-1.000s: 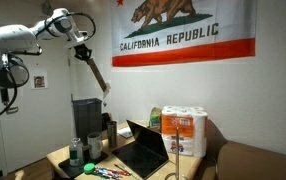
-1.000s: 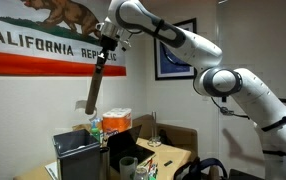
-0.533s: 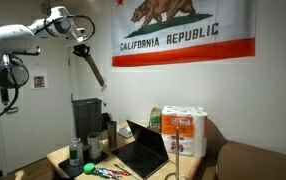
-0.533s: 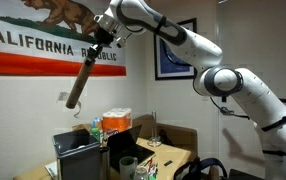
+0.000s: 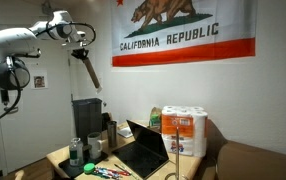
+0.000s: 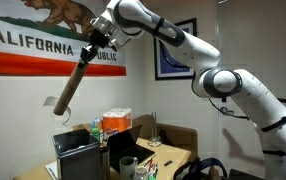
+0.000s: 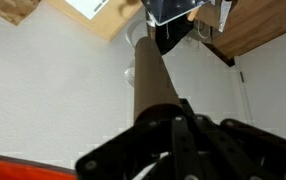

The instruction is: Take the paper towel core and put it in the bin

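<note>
The paper towel core is a long brown cardboard tube held high in the air in front of the wall. My gripper is shut on its upper end. In an exterior view the core slants down to the left from the gripper. The tall dark grey bin stands beside the table below the core's lower end, and its rim also shows. In the wrist view the core runs away from the gripper toward a dark shape at the top of the picture.
A wrapped pack of white paper towel rolls stands on the table beside an open laptop. Small cups and pens lie near the bin. A California Republic flag hangs on the wall. A framed picture hangs behind the arm.
The arm has carried the core sideways along the wall. The core has tilted further from upright, with its lower end swinging outward. The grip stays shut.
</note>
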Controlling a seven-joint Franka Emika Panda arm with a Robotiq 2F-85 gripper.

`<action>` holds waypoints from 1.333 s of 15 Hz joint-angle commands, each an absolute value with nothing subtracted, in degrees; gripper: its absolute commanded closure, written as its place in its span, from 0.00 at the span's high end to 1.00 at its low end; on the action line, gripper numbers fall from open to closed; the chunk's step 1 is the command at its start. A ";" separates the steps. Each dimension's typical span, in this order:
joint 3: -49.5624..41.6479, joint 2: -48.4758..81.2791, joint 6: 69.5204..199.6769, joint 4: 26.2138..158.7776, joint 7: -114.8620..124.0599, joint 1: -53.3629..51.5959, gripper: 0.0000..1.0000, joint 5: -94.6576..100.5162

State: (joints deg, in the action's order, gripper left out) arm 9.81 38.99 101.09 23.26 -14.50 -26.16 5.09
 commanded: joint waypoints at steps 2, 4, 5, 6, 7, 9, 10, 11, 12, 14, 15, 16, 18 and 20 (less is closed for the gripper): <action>9.14 41.43 97.92 19.79 -9.83 -27.16 0.02 3.42; 10.16 38.56 99.25 25.32 -7.46 -26.40 0.02 3.92; 10.09 38.64 98.97 25.27 -6.32 -26.55 0.02 4.04; 10.12 38.57 98.71 25.34 -5.39 -26.65 0.02 4.06; 8.84 41.73 95.85 19.45 -4.83 -27.83 0.02 3.40; 10.26 38.44 97.37 25.16 -2.77 -27.01 0.02 3.89; 10.23 38.31 96.97 25.35 -1.68 -27.30 0.02 4.02; 10.27 38.25 96.54 25.42 -0.83 -27.49 0.02 4.02; 10.29 38.24 96.08 25.35 0.13 -27.71 0.02 4.00; 10.29 38.31 95.03 25.27 2.08 -27.99 0.02 3.97; 8.68 41.33 91.95 19.63 2.80 -29.22 0.02 3.33; 10.02 38.28 92.85 25.06 4.14 -28.27 0.02 4.08; 9.97 38.08 90.39 24.98 6.14 -28.30 0.02 4.12; 9.99 37.99 88.36 24.80 8.04 -28.22 0.02 4.08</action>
